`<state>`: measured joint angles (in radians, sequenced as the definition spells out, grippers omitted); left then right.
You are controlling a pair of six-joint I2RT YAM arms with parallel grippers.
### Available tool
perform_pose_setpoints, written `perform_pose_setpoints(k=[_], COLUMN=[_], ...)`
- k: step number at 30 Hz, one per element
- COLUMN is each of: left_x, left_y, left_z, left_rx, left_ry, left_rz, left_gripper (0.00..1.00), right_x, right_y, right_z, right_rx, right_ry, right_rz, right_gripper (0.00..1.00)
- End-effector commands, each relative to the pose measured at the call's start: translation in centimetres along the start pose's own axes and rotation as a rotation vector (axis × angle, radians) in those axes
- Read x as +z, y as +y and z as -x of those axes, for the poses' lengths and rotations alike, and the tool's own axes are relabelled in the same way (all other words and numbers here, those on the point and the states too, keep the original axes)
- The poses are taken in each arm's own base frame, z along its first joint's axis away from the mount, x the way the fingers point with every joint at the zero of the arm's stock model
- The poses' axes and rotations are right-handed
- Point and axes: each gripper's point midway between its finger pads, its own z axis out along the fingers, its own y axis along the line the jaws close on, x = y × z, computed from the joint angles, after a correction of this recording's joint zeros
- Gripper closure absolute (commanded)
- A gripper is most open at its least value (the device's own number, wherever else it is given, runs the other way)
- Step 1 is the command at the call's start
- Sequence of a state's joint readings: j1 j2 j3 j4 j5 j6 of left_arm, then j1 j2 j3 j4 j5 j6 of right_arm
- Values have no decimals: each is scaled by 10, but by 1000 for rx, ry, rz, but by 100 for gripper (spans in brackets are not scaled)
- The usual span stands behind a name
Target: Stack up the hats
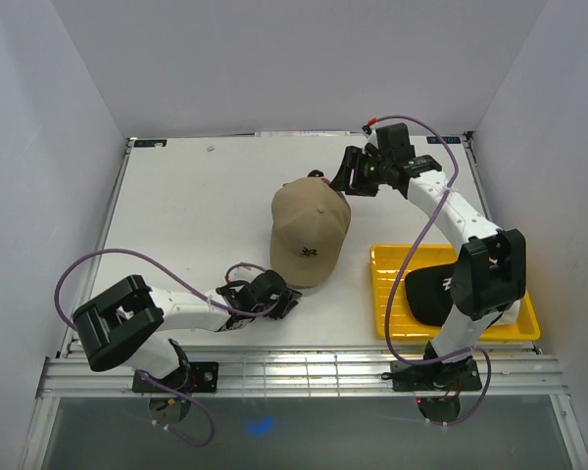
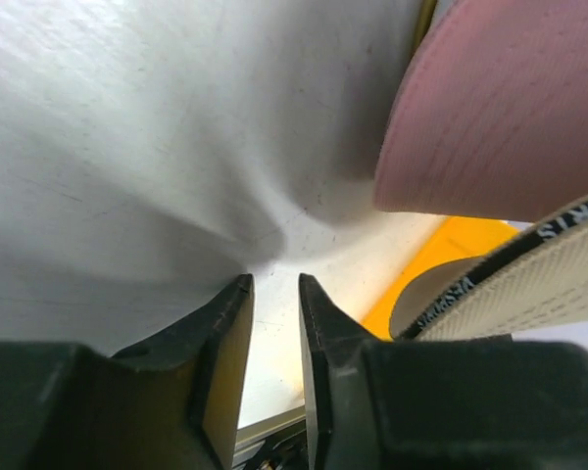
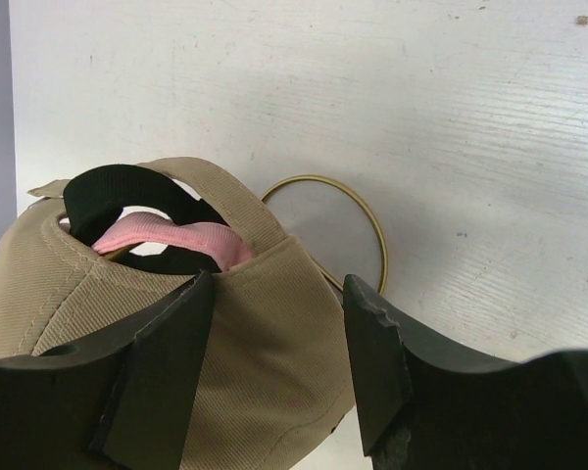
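Note:
The tan cap (image 1: 311, 233) sits on top of a stack at the table's middle, brim towards me. In the right wrist view its back (image 3: 245, 343) shows a pink strap (image 3: 176, 240) and a black strap (image 3: 118, 191) underneath. My right gripper (image 1: 341, 182) (image 3: 279, 284) is open and straddles the tan cap's rear edge. My left gripper (image 1: 289, 297) (image 2: 273, 279) is slightly open and empty, low on the table by the brims. The pink brim (image 2: 510, 108) and the tan brim's underside (image 2: 559, 284) hang over it. A black cap (image 1: 426, 292) lies in the tray. The white cap is hidden.
The yellow tray (image 1: 392, 257) (image 2: 451, 245) lies at the right front, beside the right arm's base. A gold wire ring (image 3: 372, 230) of the stand rests on the table behind the stack. White walls close the table at the back and both sides.

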<state>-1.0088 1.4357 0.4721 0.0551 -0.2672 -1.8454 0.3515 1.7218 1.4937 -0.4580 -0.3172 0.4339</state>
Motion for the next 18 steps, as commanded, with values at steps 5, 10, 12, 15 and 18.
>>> perform_pose_setpoints(k=[5,10,12,15,18], left_x=[-5,-14,-20,-30,-41], left_y=[66,55,54,52,50], left_z=[18,14,13,13,13], left_rx=[140,191,201,201,214], left_ry=[-41,-11,6,25,43], left_rz=[214,184,177,149,115], left_gripper=[54,53,53,53,55], right_x=[-9,-13,-15,-19,-26], right_y=[-10,-7,-8,-7,-7], right_z=[-11,-4,-4,0,3], right_rx=[-23,-28,-26,-30,-32], right_ry=[31,20,21,10,-1], right_rz=[-63,-66,-79,-92,-108], right_gripper=[39,38,37,37,36])
